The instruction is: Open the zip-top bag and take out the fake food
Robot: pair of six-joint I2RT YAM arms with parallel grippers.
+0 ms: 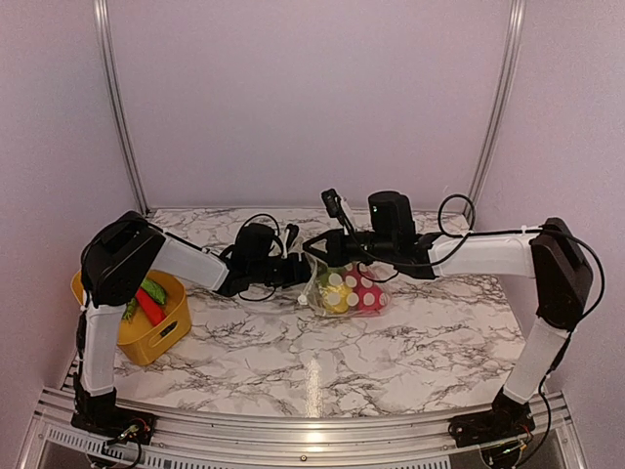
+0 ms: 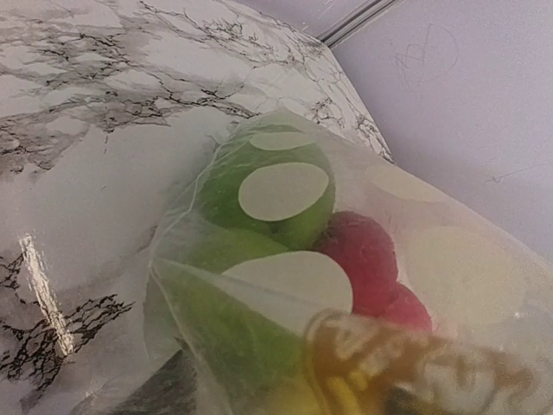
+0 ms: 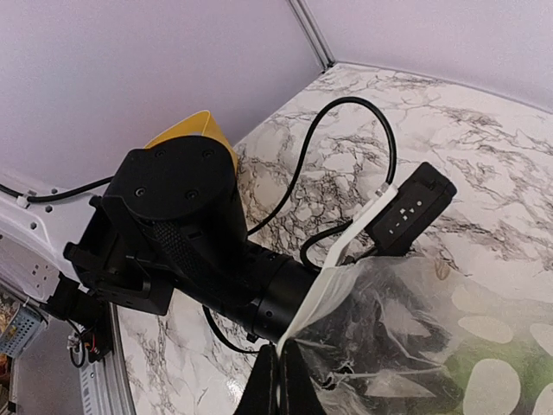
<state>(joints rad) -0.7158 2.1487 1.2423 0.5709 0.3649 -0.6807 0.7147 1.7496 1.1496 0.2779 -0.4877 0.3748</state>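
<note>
The right end effector (image 3: 275, 385) is pinched shut on the white top rim of the zip-top bag (image 1: 342, 288). In the right wrist view the rim strip runs between its two dark fingertips, and the clear dotted plastic spreads away from them to the right.

The left end effector (image 1: 297, 266) reaches in from the other side and meets the same rim. Its wrist camera stands by the far end of the strip, and its fingers are hidden behind the plastic. Whether it grips the bag or stands apart from it I cannot tell.

From above, the bag hangs between the two end effectors, just below their tips, and bulges down toward the marble desk (image 1: 391, 362). The fake food (image 1: 340, 298) sits inside it. The left wrist camera looks through the plastic, close in front of that end effector, at a green piece (image 2: 276, 194) with a red piece (image 2: 367, 255) touching its side, and something yellow blurred at the bottom edge.

A yellow basket (image 1: 172, 334) stands well behind the left end effector, by that arm's elbow.
</note>
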